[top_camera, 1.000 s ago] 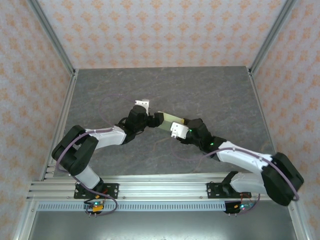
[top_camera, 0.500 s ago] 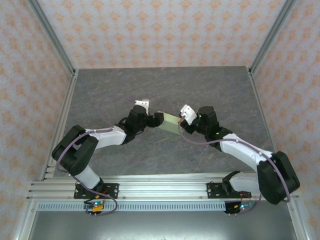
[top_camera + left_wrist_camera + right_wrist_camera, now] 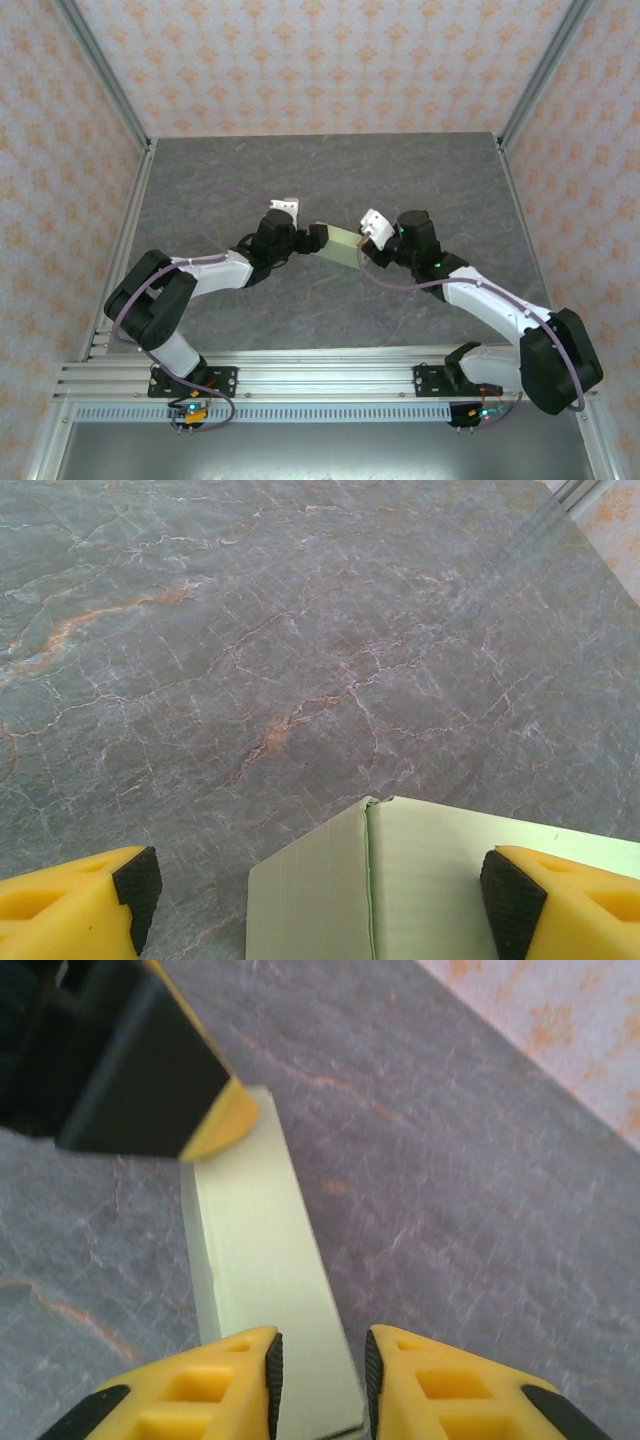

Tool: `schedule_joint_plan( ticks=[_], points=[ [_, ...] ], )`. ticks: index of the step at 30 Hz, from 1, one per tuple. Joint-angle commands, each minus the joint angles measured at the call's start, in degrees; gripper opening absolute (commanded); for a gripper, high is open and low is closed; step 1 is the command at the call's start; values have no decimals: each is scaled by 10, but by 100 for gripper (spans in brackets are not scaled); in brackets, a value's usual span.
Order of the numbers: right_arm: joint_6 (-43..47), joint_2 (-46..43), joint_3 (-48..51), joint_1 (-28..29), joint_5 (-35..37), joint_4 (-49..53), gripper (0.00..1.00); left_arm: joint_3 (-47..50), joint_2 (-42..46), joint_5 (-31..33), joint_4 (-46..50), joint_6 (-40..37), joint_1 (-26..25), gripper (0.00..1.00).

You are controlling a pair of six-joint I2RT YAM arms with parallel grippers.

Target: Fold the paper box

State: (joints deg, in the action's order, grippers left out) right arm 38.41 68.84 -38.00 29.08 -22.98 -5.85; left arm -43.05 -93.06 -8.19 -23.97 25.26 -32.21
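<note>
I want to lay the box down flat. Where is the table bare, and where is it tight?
Widest bare patch: the far table between the paper box and the back wall. Also bare: the near strip between the box and the front rail. Crowded at centre, where left gripper and right gripper meet at the box.

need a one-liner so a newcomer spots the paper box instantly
Start at the middle of the grey marble-patterned table, where the two arms meet. The paper box is the small, flat card piece between the left hand and the right hand. It is the one pale yellow-green thing there, whereas the hands are black with yellow fingers.
</note>
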Motion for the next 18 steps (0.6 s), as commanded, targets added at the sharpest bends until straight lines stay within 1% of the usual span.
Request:
schedule_joint_plan(
  ticks=[1, 3, 6, 8, 12, 18],
  points=[
    [30, 31, -29, 0, -21, 31, 31, 6, -13, -6, 99, -20, 2, 87],
    [43, 56, -25, -1, -4, 30, 31, 4, -2, -22, 101, -23, 2, 88],
    [60, 90, -17, -1, 42, 43, 31, -1, 13, -20, 113, -24, 2, 89],
    [78, 104, -12, 0, 55, 64, 31, -10, 23, -26, 125, -26, 2, 89],
    [82, 110, -11, 2, 59, 68, 32, -60, 58, -76, 178, -58, 2, 94],
    [89, 115, -25, 2, 72, 85, 32, -91, 119, -53, 215, -85, 3, 98]
  ],
)
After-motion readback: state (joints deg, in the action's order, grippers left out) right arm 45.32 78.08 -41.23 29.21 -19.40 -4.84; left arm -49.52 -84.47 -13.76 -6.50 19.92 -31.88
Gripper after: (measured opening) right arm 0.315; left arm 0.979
